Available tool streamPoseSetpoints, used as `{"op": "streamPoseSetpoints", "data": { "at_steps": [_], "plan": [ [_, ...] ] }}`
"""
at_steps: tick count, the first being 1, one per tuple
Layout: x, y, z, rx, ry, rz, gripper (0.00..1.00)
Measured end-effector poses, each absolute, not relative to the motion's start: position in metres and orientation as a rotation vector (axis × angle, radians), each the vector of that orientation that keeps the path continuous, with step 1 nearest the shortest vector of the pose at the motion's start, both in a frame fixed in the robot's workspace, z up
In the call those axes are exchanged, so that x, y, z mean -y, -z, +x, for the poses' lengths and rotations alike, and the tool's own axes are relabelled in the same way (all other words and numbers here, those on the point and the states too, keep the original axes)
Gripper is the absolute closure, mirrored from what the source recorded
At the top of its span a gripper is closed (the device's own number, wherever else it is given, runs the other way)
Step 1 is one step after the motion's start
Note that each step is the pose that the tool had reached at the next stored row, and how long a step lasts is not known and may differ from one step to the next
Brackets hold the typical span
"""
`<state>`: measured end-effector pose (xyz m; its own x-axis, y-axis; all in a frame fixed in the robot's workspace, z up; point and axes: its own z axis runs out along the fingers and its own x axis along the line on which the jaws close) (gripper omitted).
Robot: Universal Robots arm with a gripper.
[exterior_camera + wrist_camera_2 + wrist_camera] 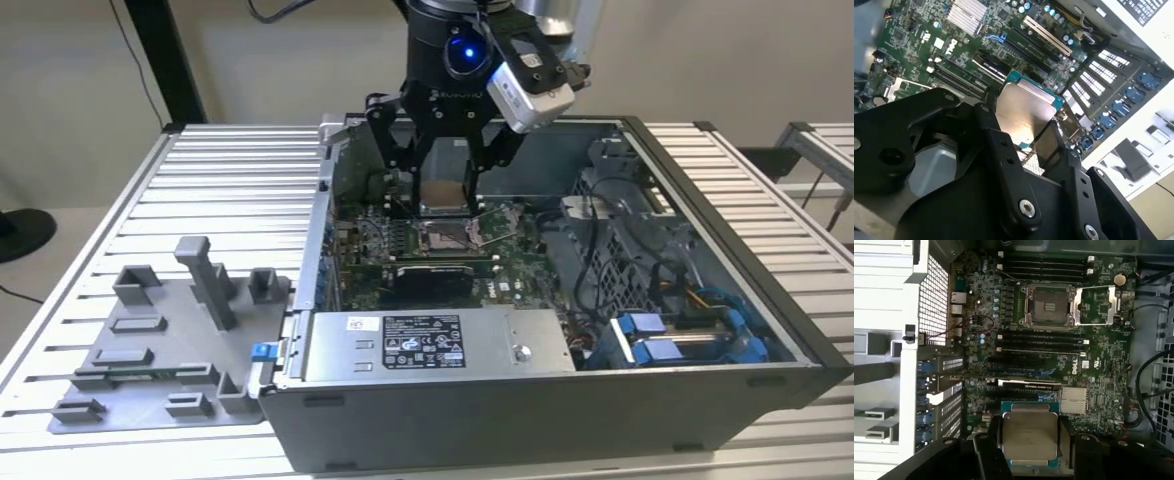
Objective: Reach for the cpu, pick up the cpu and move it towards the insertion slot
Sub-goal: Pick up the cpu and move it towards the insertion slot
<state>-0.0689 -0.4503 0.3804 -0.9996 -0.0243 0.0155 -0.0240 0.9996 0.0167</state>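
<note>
My gripper [446, 196] hangs inside the open computer case, shut on the cpu [445, 192], a flat square chip with a pale silver top. Both wrist views show the cpu [1030, 436] [1023, 111] clamped between the black fingers [1066, 435] [1050, 145]. The insertion slot [443, 236] is a square metal-framed socket with a dark centre on the green motherboard [527, 265], just below the held chip in the exterior view. In the first wrist view the insertion slot [1049, 306] lies apart from the chip, its load plate [1099, 305] swung open beside it.
The grey case [534, 400] has a power supply [434, 345] at its front and cables and blue connectors [667, 340] at the exterior view's right. A grey fixture plate [160, 360] with plastic blocks lies at the exterior view's left on the slatted table [227, 180].
</note>
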Motion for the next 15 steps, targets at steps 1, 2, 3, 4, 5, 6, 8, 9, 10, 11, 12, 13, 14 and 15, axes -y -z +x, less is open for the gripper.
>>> {"op": "streamPoseSetpoints", "data": {
  "at_steps": [1, 2, 3, 4, 5, 6, 8, 9, 10, 11, 12, 13, 14, 15],
  "plan": [
    [0.448, -0.38, -0.068, 3.126, 0.026, 0.038, 1.0],
    [0.446, -0.38, -0.067, 3.126, 0.026, 0.038, 1.0],
    [0.444, -0.38, -0.066, 3.126, 0.026, 0.038, 1.0],
    [0.442, -0.38, -0.065, 3.126, 0.026, 0.038, 1.0],
    [0.44, -0.38, -0.065, 3.126, 0.026, 0.038, 1.0],
    [0.438, -0.38, -0.065, 3.126, 0.026, 0.038, 1.0],
    [0.434, -0.38, -0.064, 3.126, 0.026, 0.038, 1.0],
    [0.432, -0.38, -0.064, 3.126, 0.026, 0.038, 1.0],
    [0.43, -0.38, -0.064, 3.126, 0.026, 0.038, 1.0],
    [0.428, -0.38, -0.064, 3.126, 0.026, 0.038, 1.0],
    [0.425, -0.38, -0.064, 3.126, 0.026, 0.038, 1.0],
    [0.423, -0.38, -0.064, 3.126, 0.026, 0.038, 1.0],
    [0.42, -0.38, -0.064, 3.126, 0.026, 0.038, 1.0],
    [0.417, -0.38, -0.064, 3.126, 0.026, 0.038, 1.0]
  ]
}}
